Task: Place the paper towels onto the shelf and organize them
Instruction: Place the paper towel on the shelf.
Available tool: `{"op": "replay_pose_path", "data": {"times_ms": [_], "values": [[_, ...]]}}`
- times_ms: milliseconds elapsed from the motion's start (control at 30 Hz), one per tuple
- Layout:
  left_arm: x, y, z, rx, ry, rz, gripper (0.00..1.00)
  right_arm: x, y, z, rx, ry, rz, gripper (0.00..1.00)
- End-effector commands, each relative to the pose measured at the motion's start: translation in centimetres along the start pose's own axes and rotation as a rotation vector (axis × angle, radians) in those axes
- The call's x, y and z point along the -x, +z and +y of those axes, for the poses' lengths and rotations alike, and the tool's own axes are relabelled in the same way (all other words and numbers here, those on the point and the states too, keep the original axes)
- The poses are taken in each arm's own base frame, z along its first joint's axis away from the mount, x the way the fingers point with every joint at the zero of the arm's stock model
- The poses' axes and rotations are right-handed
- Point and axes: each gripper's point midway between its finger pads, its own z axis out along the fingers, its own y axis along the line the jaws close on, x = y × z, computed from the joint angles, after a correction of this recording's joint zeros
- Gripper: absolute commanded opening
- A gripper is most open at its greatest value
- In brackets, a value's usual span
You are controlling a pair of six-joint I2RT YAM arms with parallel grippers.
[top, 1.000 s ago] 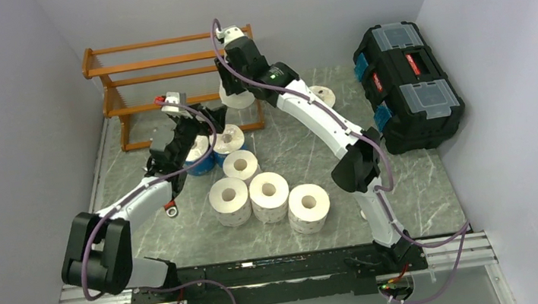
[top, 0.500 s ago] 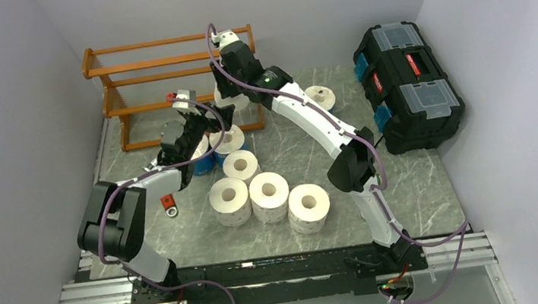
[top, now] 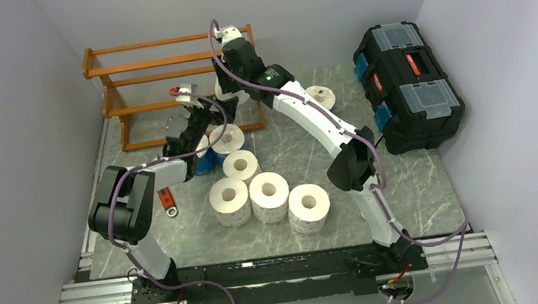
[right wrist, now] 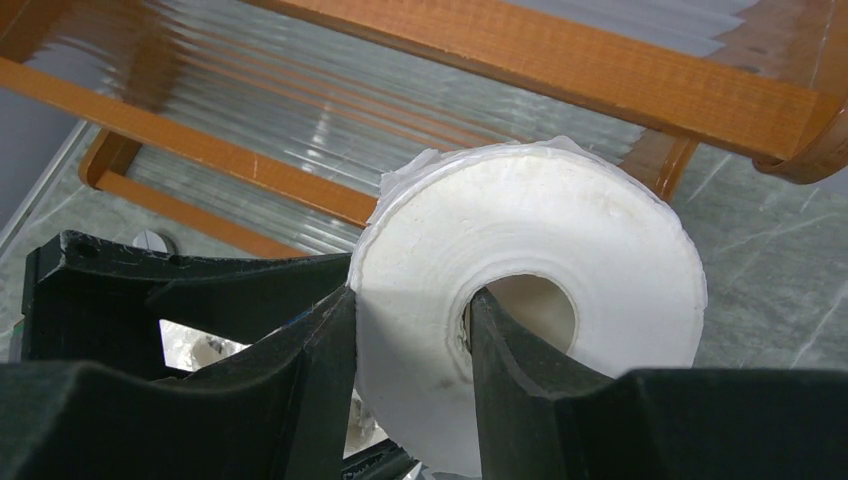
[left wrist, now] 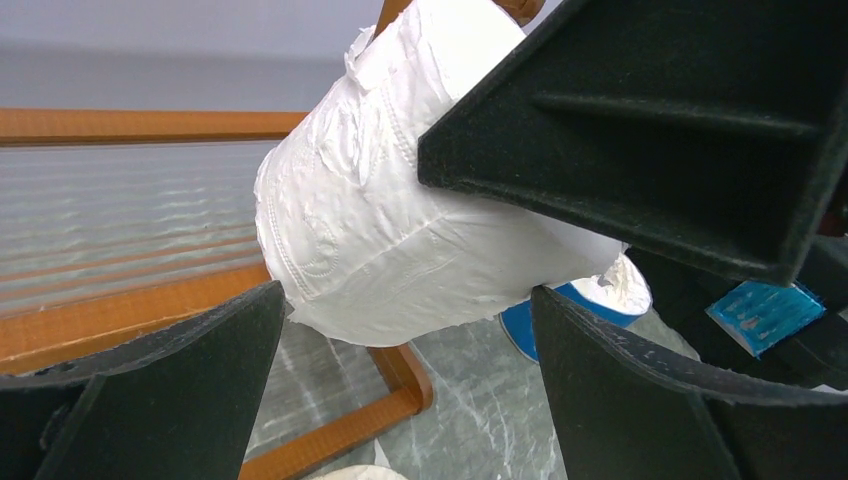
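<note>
Fingers (right wrist: 300, 400) of the right jaws are clenched on a roll (right wrist: 540, 215). One presses its outer wall and the other sits inside the hollow core, pinching the paper between them. The roll hangs tilted above the desk (top: 423, 188), just in front of the right end of the shelf (top: 156, 61), near its lower tiers.

The left jaws are released, their two fingers (left wrist: 150, 390) spread wide just beneath that same roll on the side away from the shelf. Whether the paper brushes them cannot be told.

Farther out from the shelf, five loose rolls (top: 269, 194) stand on end with cores up. Two are in a line leading away from the shelf's right post, and three sit side by side beyond them. A blue roll (top: 203, 159) sits beside the one nearest the shelf, partly hidden under the left arm. A lone roll (top: 321, 97) lies to the right of the shelf, between it and a black toolbox (top: 407, 83).
</note>
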Motion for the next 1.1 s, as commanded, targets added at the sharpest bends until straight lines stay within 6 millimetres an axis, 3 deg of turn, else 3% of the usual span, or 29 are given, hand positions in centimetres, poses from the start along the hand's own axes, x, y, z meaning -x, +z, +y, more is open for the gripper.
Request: {"op": "replay_pose_path", "data": {"times_ms": [0, 67, 233, 467, 867, 1067], "values": [[1.8, 1.3, -0.8, -0.034, -0.020, -0.064, 0.99, 5.4, -1.5, 2.3, 0.074, 0.037, -0.161, 0.46], [1.7, 1.2, -0.7, -0.030, -0.027, -0.069, 0.99, 5.3, -1.6, 2.2, 0.070, 0.037, -0.160, 0.57], [1.7, 1.3, -0.4, -0.016, -0.045, -0.080, 0.99, 5.6, -2.1, 1.9, 0.061, 0.036, -0.166, 0.68], [1.7, 1.7, -0.3, -0.014, -0.058, -0.082, 0.99, 6.0, -2.9, 1.7, 0.056, 0.038, -0.171, 0.71], [1.9, 2.3, -0.3, -0.013, -0.063, -0.070, 0.96, 9.6, -7.5, 1.9, 0.093, 0.079, -0.245, 0.80], [1.7, 2.4, -0.4, -0.015, -0.058, -0.058, 0.96, 10.1, -9.4, 1.3, 0.080, 0.093, -0.264, 0.83]]}}
